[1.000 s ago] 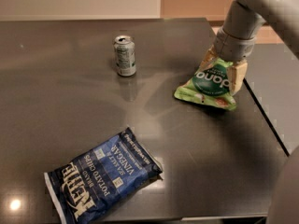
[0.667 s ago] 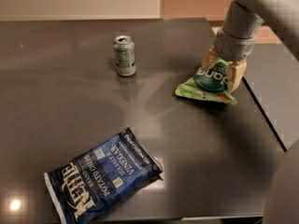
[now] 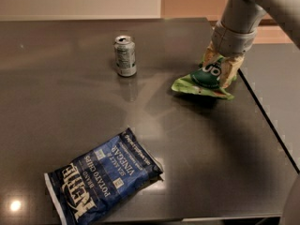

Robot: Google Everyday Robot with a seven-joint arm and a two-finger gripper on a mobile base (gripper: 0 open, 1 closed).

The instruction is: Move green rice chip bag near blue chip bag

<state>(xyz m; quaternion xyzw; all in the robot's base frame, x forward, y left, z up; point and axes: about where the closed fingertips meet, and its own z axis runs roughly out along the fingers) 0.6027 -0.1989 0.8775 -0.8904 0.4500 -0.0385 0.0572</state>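
Note:
The green rice chip bag lies at the right side of the dark table, its dark green logo facing up. My gripper is on it from above, with its tan fingers on either side of the logo, closed on the bag's upper part. The bag's far end is hidden behind the gripper. The blue chip bag lies flat near the front left of the table, far from the green bag and the gripper.
A silver soda can stands upright at the back middle of the table, left of the green bag. The table's right edge runs just past the gripper, with a gap and another dark surface beyond it.
My gripper has risen slightly over the green bag and its fingers have drawn in on the bag, which is now bunched up around the logo. The blue bag and the can have not moved.

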